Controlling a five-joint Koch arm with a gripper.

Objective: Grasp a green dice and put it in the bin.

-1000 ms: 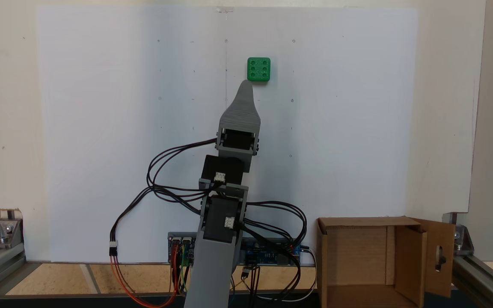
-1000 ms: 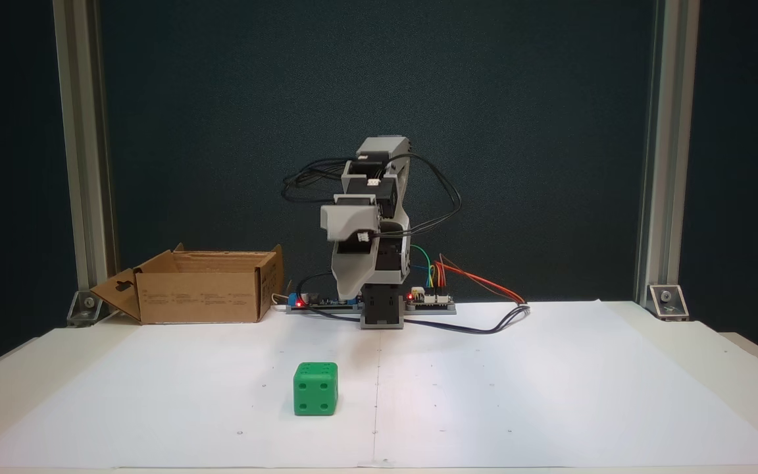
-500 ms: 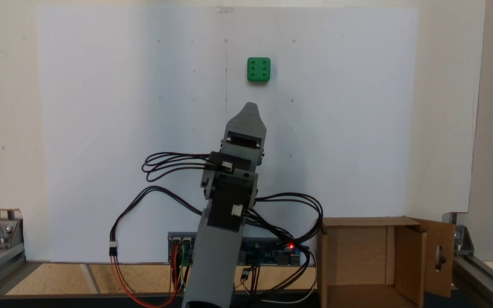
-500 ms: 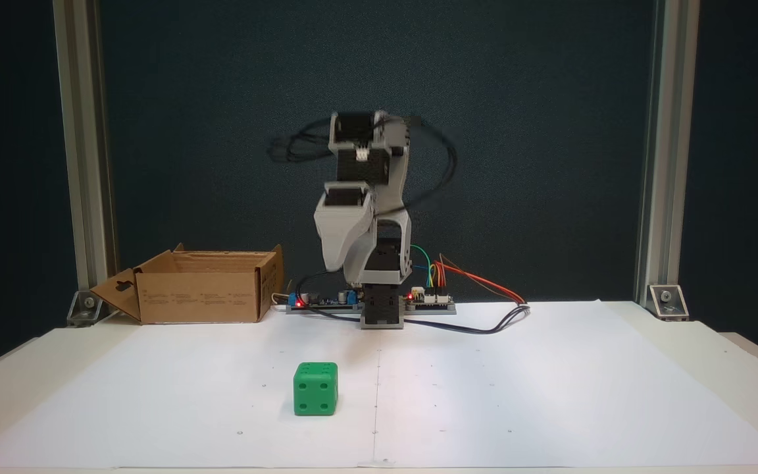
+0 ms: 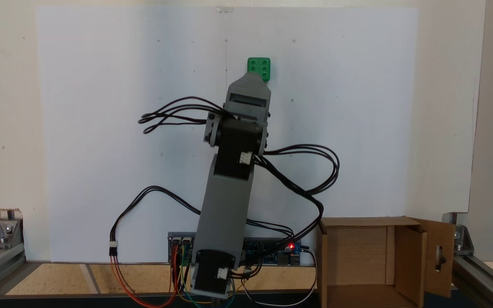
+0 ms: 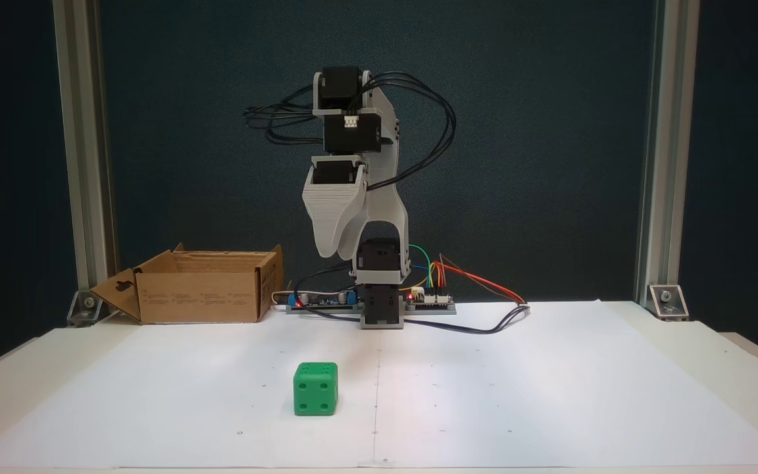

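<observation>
White paper covers the counter (image 6: 550,395), where the dice (image 6: 316,388) sits free, well apart from the bin (image 6: 198,286), while we hold our hand (image 6: 331,247) high above, its opening impossible to tell.

I see the dice (image 6: 316,388) sitting on the paper sheet (image 6: 517,395) in front of the arm's base (image 6: 381,309), just left of the sheet's centre line in a fixed view. The box (image 6: 201,288) stands at the back left, beside the circuit boards (image 6: 316,301) flanking the base, well apart from the dice. From where I watch, the gripper (image 6: 331,247) hangs high above the sheet, between base and dice.
</observation>
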